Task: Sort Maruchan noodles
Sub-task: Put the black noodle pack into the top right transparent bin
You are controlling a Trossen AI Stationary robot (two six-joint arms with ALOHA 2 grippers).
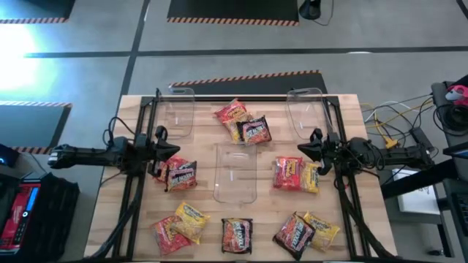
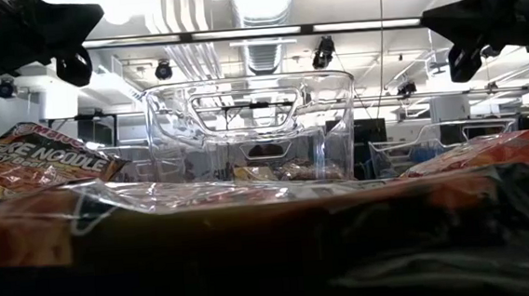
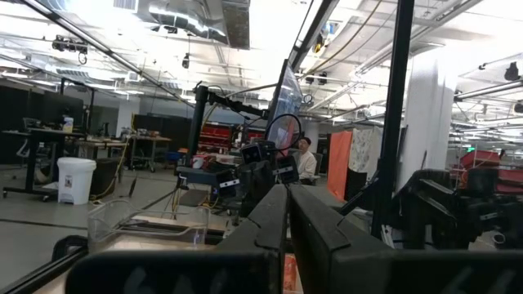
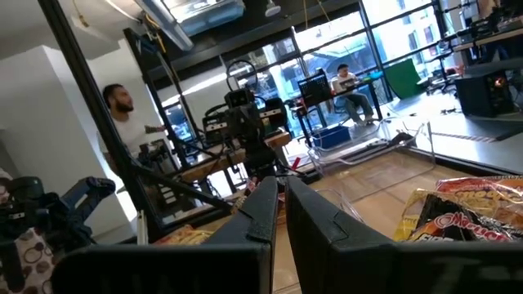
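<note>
Seen from above: crinkly red, yellow and dark plastic Maruchan noodle packets (image 1: 251, 130) scattered on the wooden table (image 1: 110, 204) around the clear plastic centre bin (image 1: 235, 174), none inside it. Two more clear bins (image 1: 178, 109) farther back, to either side of the centre bin. From table height: that centre bin and another clear bin farther back on the right, packets pressed close to the lens. Right wrist view: two people in the room behind. Left gripper (image 1: 165, 150) left of the centre bin, fingers closed, empty, arm stretched level. Right gripper (image 1: 301, 152) right of the centre bin, likewise closed and empty, mirrored.
</note>
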